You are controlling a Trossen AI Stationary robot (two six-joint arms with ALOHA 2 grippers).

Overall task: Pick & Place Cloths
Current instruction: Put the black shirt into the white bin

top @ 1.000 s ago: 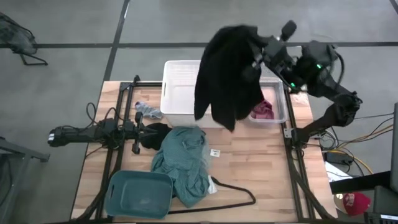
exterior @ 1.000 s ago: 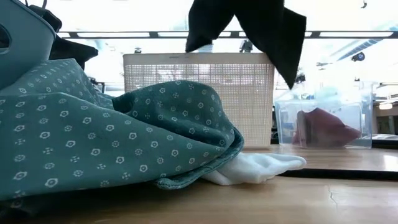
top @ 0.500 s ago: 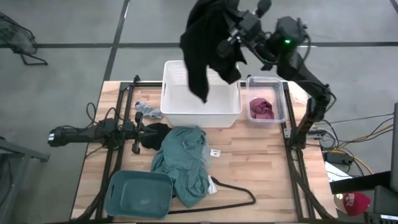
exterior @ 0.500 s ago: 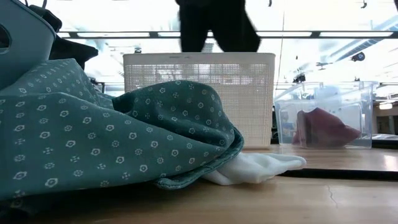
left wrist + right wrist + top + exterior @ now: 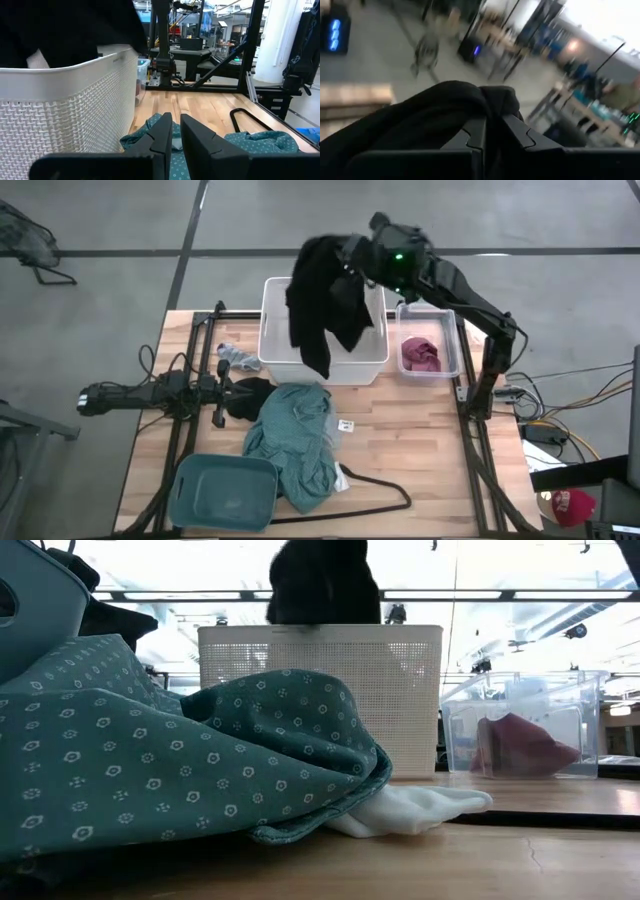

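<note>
Matt black cloth [image 5: 322,298], woven-look white plastic basket [image 5: 276,350], patterned teal fabric [image 5: 150,760], wood tabletop [image 5: 420,440]

Two dark, slender, jointed arms. Green indicator light glowing on the right arm [image 5: 398,258] at twelve o'clock. Black cables trailing along the left arm [image 5: 150,393] at nine o'clock. Matte black, wedge-shaped fingers [image 5: 197,142] on the left tool [image 5: 176,135].

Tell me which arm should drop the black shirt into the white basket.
Right. The right gripper is shut on the black shirt, hanging it over the white basket. The left gripper lies low by the teal shirt, holding nothing.
</note>
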